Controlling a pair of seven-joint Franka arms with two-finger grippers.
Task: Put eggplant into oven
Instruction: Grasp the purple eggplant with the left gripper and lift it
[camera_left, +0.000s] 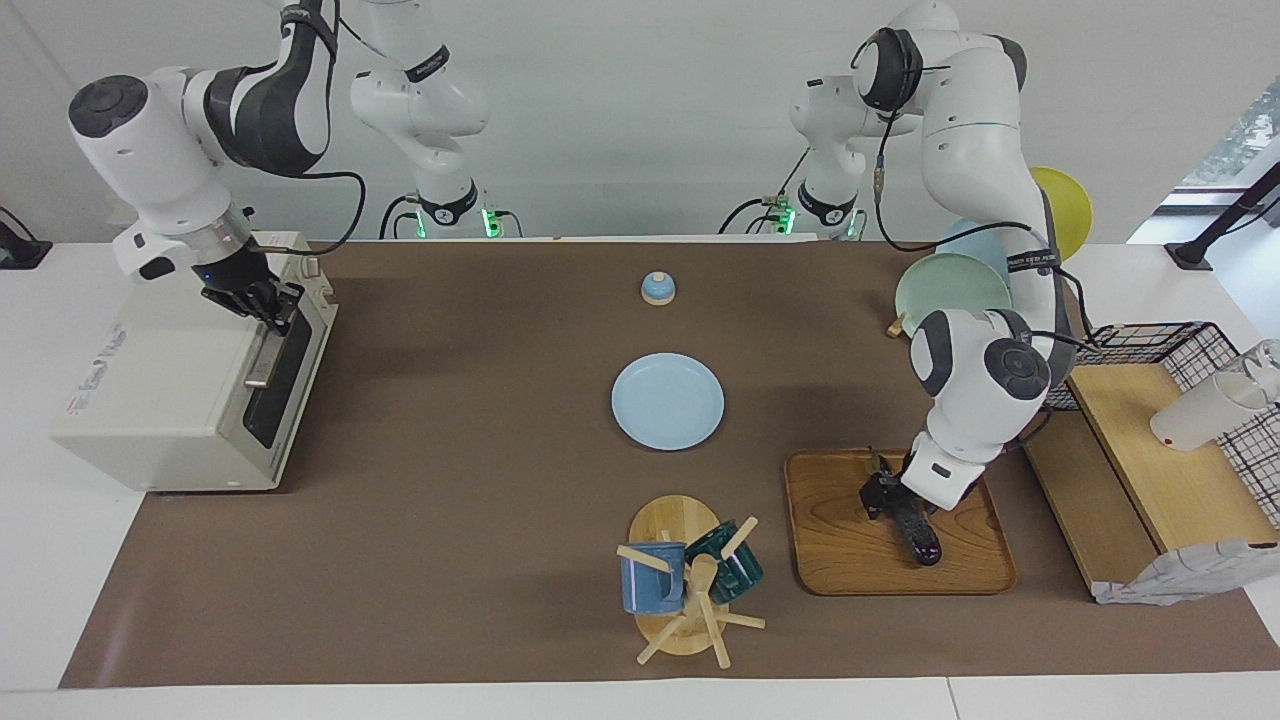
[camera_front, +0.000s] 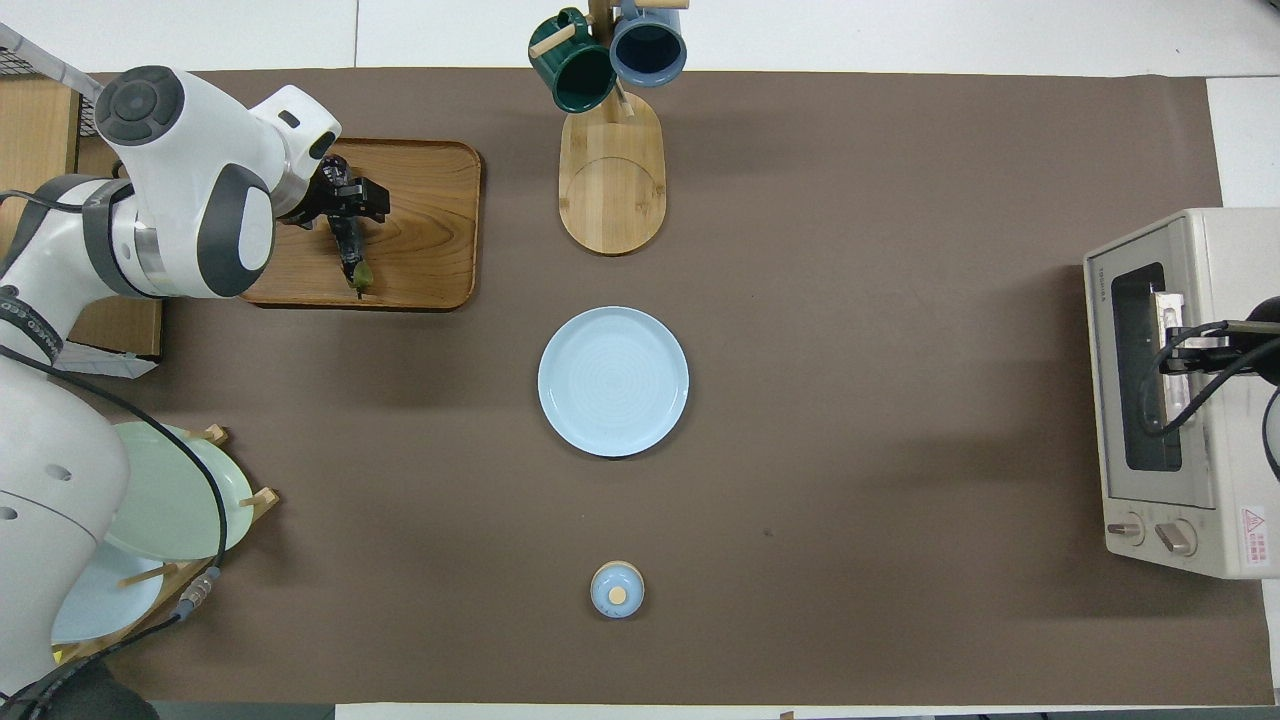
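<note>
Oven: stands at the right arm's end of the surface, door shut, so it must open before loading.
Tray: well apart from the oven, carries the eggplant.
Right claw: at the oven's door handle, probably to pull it; its grip I cannot tell.
Left claw: down on the tray, still open around the eggplant.
Eggplant: lies on the tray, not yet grasped.

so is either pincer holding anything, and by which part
The left pincer is down around the eggplant's body on the tray; the right pincer is at the oven door handle. The left is still open and holds nothing yet; the right's grip cannot be confirmed.
</note>
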